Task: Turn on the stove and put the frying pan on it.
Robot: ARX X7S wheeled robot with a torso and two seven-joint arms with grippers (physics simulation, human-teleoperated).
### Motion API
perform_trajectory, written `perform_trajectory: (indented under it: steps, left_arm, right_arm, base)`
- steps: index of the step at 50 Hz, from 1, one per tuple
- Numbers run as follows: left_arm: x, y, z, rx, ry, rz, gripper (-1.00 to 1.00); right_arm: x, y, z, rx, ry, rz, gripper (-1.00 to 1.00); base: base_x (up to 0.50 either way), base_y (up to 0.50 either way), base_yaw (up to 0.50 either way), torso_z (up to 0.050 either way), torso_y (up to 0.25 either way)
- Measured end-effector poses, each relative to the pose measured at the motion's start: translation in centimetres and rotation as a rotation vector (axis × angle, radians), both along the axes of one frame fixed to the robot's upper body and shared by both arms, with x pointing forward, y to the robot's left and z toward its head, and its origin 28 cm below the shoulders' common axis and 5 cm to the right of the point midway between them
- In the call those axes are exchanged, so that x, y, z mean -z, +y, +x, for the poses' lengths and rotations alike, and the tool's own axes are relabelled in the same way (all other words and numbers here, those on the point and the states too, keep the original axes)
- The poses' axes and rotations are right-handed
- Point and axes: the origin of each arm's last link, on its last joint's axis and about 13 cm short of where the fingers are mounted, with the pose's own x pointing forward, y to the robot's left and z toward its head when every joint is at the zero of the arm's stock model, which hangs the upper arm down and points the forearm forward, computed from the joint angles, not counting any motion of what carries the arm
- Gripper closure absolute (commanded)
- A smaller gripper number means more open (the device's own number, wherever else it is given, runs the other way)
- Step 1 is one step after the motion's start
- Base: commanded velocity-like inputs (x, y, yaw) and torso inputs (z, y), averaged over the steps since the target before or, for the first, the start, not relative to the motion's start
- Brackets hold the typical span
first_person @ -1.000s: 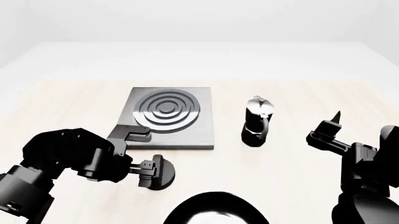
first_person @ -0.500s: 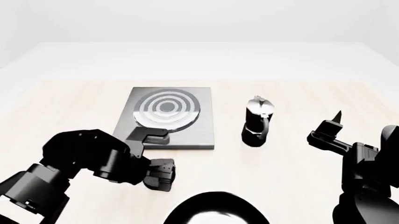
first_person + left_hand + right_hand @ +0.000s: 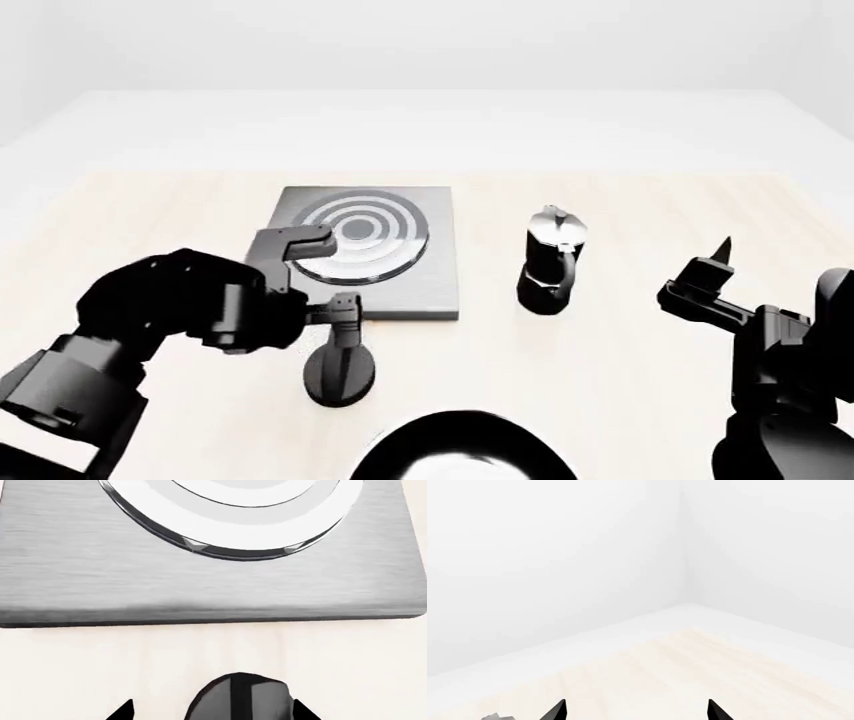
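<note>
The stove is a dark-grey plate on the table; its round burner shows pale rings. The plate's near edge also shows in the left wrist view. The small black knob lies on the table in front of the plate. My left gripper is open just above the knob. In the left wrist view the knob sits between my spread fingertips. The frying pan shows only its black rim and glossy inside at the bottom edge of the head view; its handle is hidden. My right gripper is open and empty, raised at the right.
A black-and-silver moka pot stands to the right of the stove, between it and my right arm. The right wrist view shows pale table and white walls past my right gripper.
The burner went from dark to pale rings. My left wrist turned round over the knob and now stands upright above it. The right arm has not moved.
</note>
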Motion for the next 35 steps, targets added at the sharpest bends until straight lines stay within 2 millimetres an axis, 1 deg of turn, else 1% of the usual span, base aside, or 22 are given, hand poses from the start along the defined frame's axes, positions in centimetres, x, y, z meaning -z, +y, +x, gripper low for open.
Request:
perform_trajectory:
  steps: [10,14,16,18,22,28,32,35]
  left_arm:
    - [-1.0,0.5,0.7,-0.102,-0.051,-0.001,-1.00]
    - [-1.6,0.5,0.6,-0.104,-0.088,-0.007,-1.00]
    - [-2.3,0.5,0.4,-0.086,-0.132,-0.012,-1.00]
    - [-3.4,0.5,0.0,-0.053,-0.192,-0.034,-1.00]
    - [-6.3,0.5,-1.4,0.012,-0.277,-0.019,-1.00]
    - [-10.9,0.7,-4.4,0.098,-0.391,0.049,-1.00]
    - [-13.3,0.9,-6.6,0.193,-0.468,0.134,-1.00]
    - [-14.7,1.0,-8.3,0.284,-0.503,0.189,-1.00]
  right_arm:
    - [0.0,0.0,0.0,0.000,0.000,0.001,-1.00]
    - [0.0,0.0,0.0,0.001,-0.001,0.002,-1.00]
    - [0.0,0.0,0.0,0.001,0.000,0.002,-1.00]
    - [0.0,0.0,0.0,0.001,0.001,0.002,-1.00]
    - [0.0,0.0,0.0,0.001,0.003,0.003,-1.00]
    - [0.0,0.1,0.0,-0.003,0.004,0.004,-1.00]
    - [0.0,0.1,0.0,-0.006,0.004,0.005,-1.00]
    - [0.0,0.1,-0.1,-0.008,0.004,0.006,-1.00]
  base:
    - [0.00,0.00,0.00,0.000,0.000]
    - [0.00,0.00,0.00,0.000,0.000]
    - [0.00,0.00,0.00,0.000,0.000]
    - [0.00,0.00,0.00,0.000,0.000]
    - [0.00,0.00,0.00,0.000,0.000]
    - [0.00,0.00,0.00,0.000,0.000]
    - [0.00,0.00,0.00,0.000,0.000]
    - [0.00,0.00,0.00,0.000,0.000]
